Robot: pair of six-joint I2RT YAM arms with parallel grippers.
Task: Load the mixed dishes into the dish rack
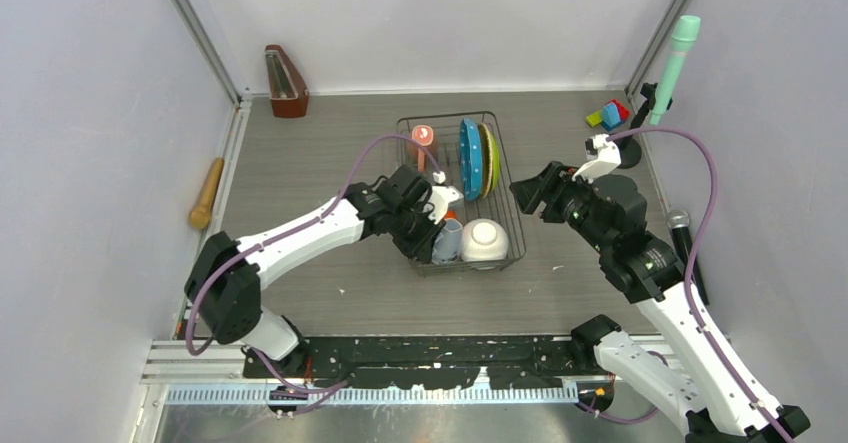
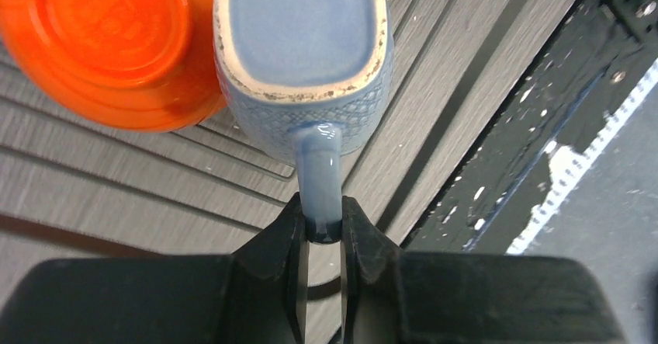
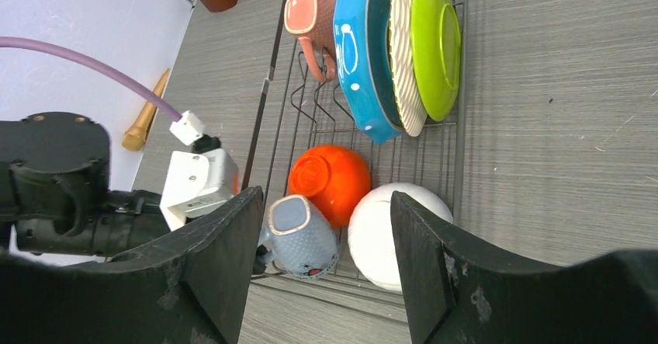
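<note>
Left fingers point(image 2: 283, 235) pinch the small grey-blue mug point(image 2: 303, 41) by its handle, at the near corner of the dish rack point(image 3: 268, 88).

The mug is base-up just beside the overturned orange bowl point(image 2: 109, 41) and near the white bowl point(image 3: 392, 231), probably to drain and fill the last corner. I cannot tell whether it rests on the wires. The blue-rimmed plate point(image 3: 361, 57) and lime-green plate point(image 3: 434, 45) stand on edge at the far end. The right fingers point(image 3: 221, 258) are apart and empty above the bench point(image 3: 559, 88), beside the rack.
</note>
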